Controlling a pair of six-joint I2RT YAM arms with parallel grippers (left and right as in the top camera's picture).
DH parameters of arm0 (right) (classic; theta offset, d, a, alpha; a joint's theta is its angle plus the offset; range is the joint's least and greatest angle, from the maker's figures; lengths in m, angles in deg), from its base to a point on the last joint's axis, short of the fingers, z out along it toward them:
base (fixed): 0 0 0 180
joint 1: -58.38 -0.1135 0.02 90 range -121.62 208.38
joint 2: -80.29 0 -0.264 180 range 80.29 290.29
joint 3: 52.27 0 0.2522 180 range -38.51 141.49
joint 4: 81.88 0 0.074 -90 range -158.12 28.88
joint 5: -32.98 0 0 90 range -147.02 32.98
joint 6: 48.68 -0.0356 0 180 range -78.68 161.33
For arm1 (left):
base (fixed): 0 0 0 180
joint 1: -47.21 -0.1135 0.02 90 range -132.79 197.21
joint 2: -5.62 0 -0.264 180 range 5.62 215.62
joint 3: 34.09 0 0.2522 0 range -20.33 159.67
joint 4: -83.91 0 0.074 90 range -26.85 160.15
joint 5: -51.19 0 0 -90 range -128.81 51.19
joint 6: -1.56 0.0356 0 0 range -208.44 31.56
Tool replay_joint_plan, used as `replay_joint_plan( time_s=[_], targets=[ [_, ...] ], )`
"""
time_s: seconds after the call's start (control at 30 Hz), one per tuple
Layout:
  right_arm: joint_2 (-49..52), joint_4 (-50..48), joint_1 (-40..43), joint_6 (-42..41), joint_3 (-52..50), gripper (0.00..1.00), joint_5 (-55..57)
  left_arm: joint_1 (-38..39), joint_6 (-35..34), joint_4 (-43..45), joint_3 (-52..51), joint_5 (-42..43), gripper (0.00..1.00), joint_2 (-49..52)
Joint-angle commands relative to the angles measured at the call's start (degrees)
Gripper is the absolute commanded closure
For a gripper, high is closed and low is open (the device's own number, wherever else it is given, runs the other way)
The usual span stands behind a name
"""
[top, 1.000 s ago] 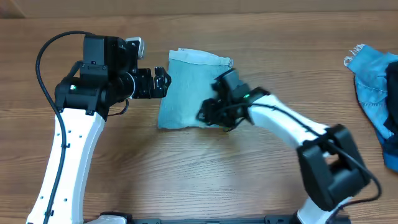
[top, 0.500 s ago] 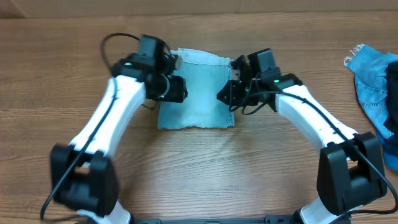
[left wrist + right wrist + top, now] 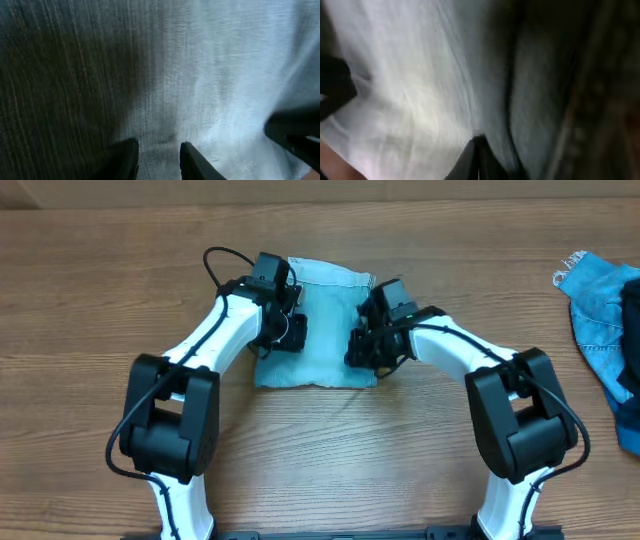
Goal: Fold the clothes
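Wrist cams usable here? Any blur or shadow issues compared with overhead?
Overhead: sharp and evenly lit, jeans clearly visible. Left wrist: soft focus, left half of the frame in deep shadow, fingers dark silhouettes. Right wrist: blurriest, right side nearly black, fingertips barely distinct.

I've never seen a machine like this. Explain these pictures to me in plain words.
These are two white-and-black robot arms at a brown wooden table. The wide picture looks down from above; the two close-ups come from a camera on each arm's wrist. Between the arms lies a folded pale light-blue denim garment. A medium-blue denim garment with frayed white edges sits apart at the table's right edge. The left claw is at the folded garment's left edge, its fingers apart over the cloth. The right claw is at the garment's right edge, shut; whether it pinches cloth is hard to tell.
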Motion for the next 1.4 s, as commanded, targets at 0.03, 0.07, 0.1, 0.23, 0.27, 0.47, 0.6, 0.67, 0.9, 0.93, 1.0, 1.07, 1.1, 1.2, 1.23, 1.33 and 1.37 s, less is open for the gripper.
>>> replay_joint_plan(
  time_s=[0.03,0.07,0.1,0.23,0.27,0.47,0.6,0.67,0.9,0.93,1.0,1.07,1.1,1.2,1.23,1.33,1.37],
  targets=[
    [-0.76,8.04,3.91,-5.11,0.68,0.96,5.68,-0.90,-0.79,-2.62,-0.35,-8.15,0.69,0.92],
    [-1.33,10.82,5.31,-6.05,0.68,0.96,6.82,-1.42,-0.76,-2.93,-0.35,-8.37,0.69,0.92],
    [-1.92,13.68,6.64,-6.58,0.68,0.96,9.64,-2.19,-0.79,-3.28,-0.35,-8.33,0.69,0.92],
    [-3.89,17.38,9.73,-3.17,0.68,0.96,17.46,-4.57,-0.79,-3.52,-0.24,-7.93,0.72,0.90],
    [-4.59,16.85,9.88,-0.90,0.68,0.96,17.14,-5.07,-0.79,-3.61,0.26,-7.10,0.72,0.81],
    [-12.28,7.10,9.81,6.45,0.70,0.96,5.01,-4.50,0.42,-6.12,9.20,2.10,0.69,-0.50],
    [-13.90,-6.99,9.79,4.92,0.70,0.96,-8.85,-2.58,0.68,0.70,13.27,2.54,0.59,-0.92],
    [-12.94,-13.22,9.16,1.73,0.68,0.96,-8.94,-1.99,-0.66,5.60,13.16,1.57,0.65,-0.09],
    [-5.95,-28.33,4.61,-4.00,0.68,0.96,-5.49,-1.84,-9.07,17.11,13.14,0.42,0.82,7.19],
    [-5.05,-28.96,4.26,-4.37,0.68,0.96,-5.44,-1.84,-9.20,17.94,13.14,1.53,0.83,8.20],
    [-1.73,-30.49,2.93,-5.53,0.68,0.96,-4.96,-1.84,-10.16,18.43,13.14,2.95,0.84,10.34],
    [1.03,-30.91,2.01,-5.49,0.68,0.96,-2.95,-1.68,-10.27,18.32,13.14,2.97,0.85,11.85],
    [2.25,-30.86,1.79,-5.49,0.68,0.96,-1.18,-1.62,-10.27,18.18,13.14,2.93,0.85,12.55],
    [5.18,-29.66,1.97,-5.27,0.68,0.96,5.07,-1.62,-10.21,17.86,13.14,2.84,0.84,13.27],
    [5.29,-28.35,2.49,-4.66,0.68,0.96,7.76,-1.70,-9.79,17.42,13.14,2.38,0.84,13.27],
    [5.27,-25.35,5.73,-2.08,0.68,0.96,12.04,-2.34,-8.09,16.37,13.14,0.28,0.83,13.27],
    [5.27,-24.24,7.54,-1.75,0.68,0.96,12.15,-2.73,-8.07,15.89,13.14,-0.70,0.83,13.27]
  ],
)
